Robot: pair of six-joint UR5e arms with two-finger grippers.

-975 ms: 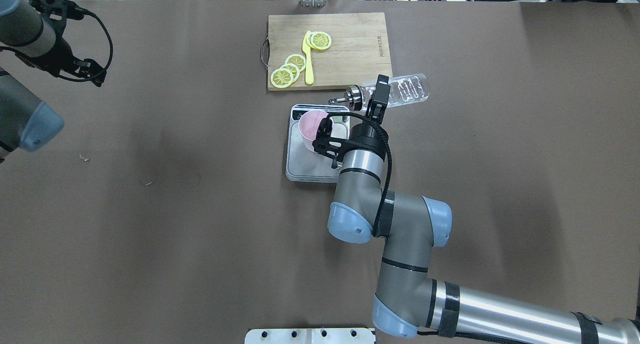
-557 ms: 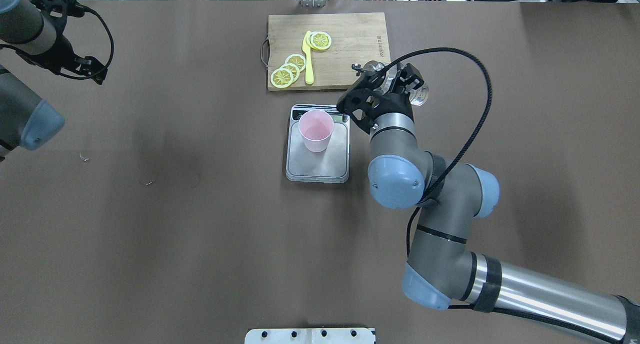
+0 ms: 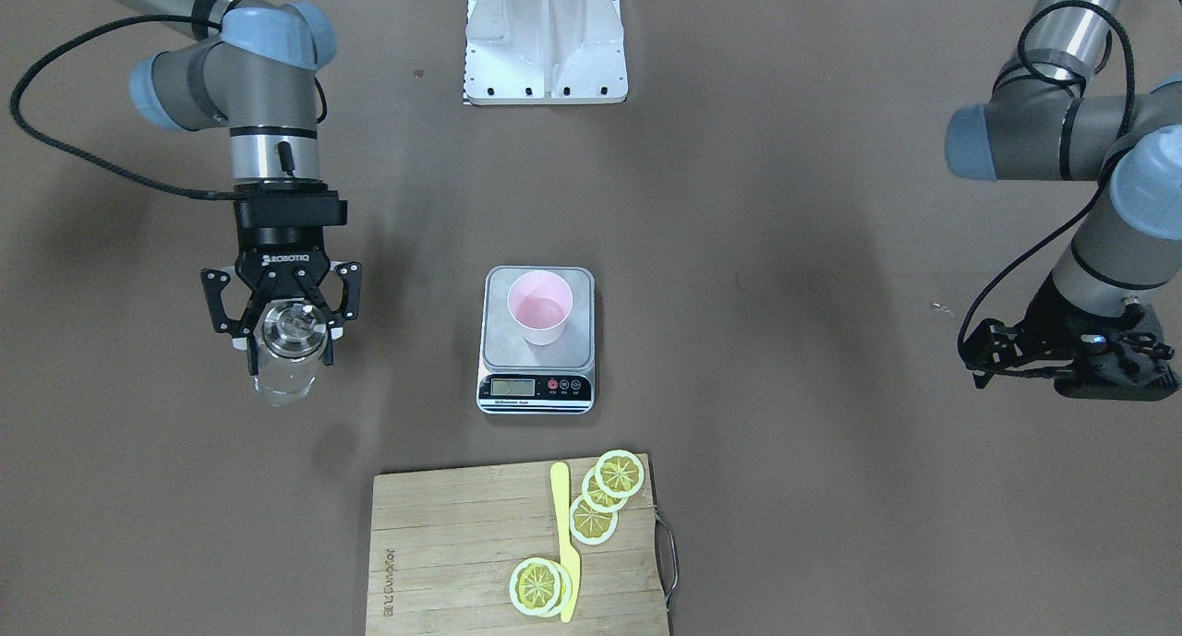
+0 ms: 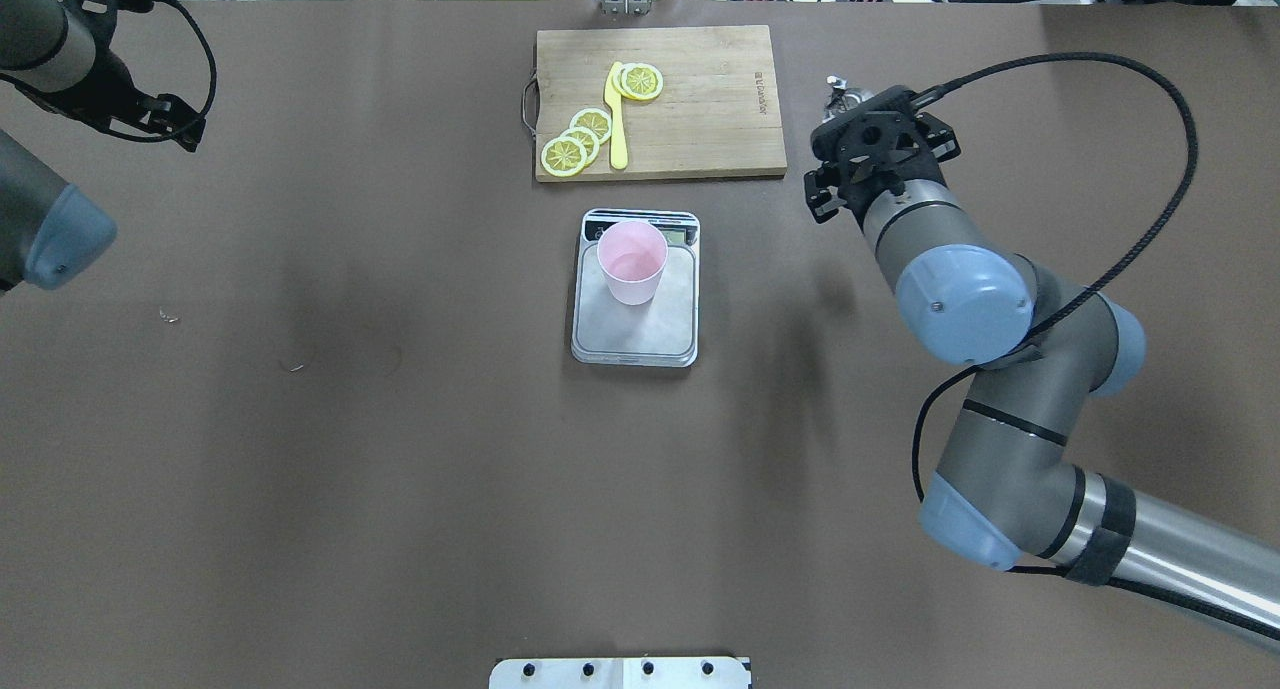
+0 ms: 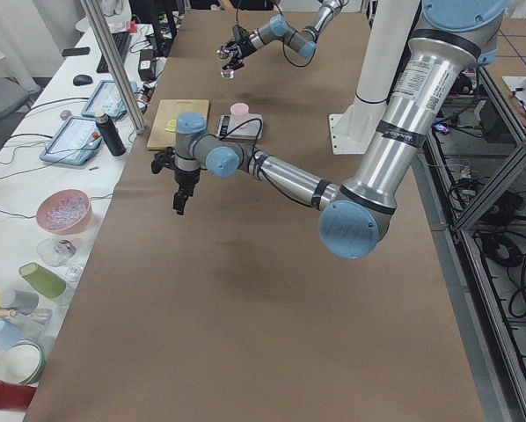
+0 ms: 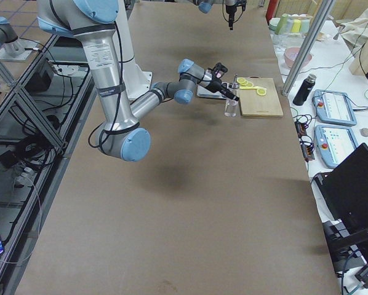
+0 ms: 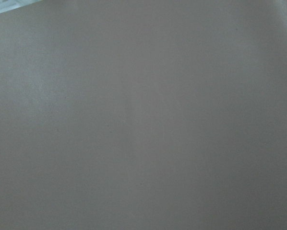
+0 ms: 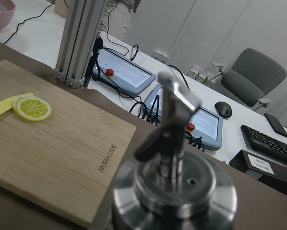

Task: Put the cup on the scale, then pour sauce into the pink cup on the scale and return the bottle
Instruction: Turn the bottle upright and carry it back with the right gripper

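The pale pink cup (image 3: 540,306) (image 4: 632,259) stands upright on the grey scale (image 3: 499,345) (image 4: 640,334) at the table's middle. My right gripper (image 3: 288,341) (image 4: 875,149) is shut on the clear glass bottle (image 3: 284,382) and holds it upright above the table, to the right of the scale and apart from it. In the overhead view only the bottle's metal spout (image 4: 838,94) shows. The right wrist view looks down on the metal cap (image 8: 174,187). My left gripper (image 3: 979,352) (image 4: 175,124) hangs empty over the far left of the table and is open.
A wooden cutting board (image 4: 700,99) (image 3: 443,544) with lemon slices (image 4: 640,81) and a yellow knife (image 4: 617,119) lies just beyond the scale. A white mount plate (image 3: 545,36) sits at the robot's edge. Small crumbs (image 4: 168,316) lie on the left.
My right arm lifted the bottle from its tipped pose over the cup, turned it upright and swung it right, past the cutting board's corner. The left arm drifted slightly away.
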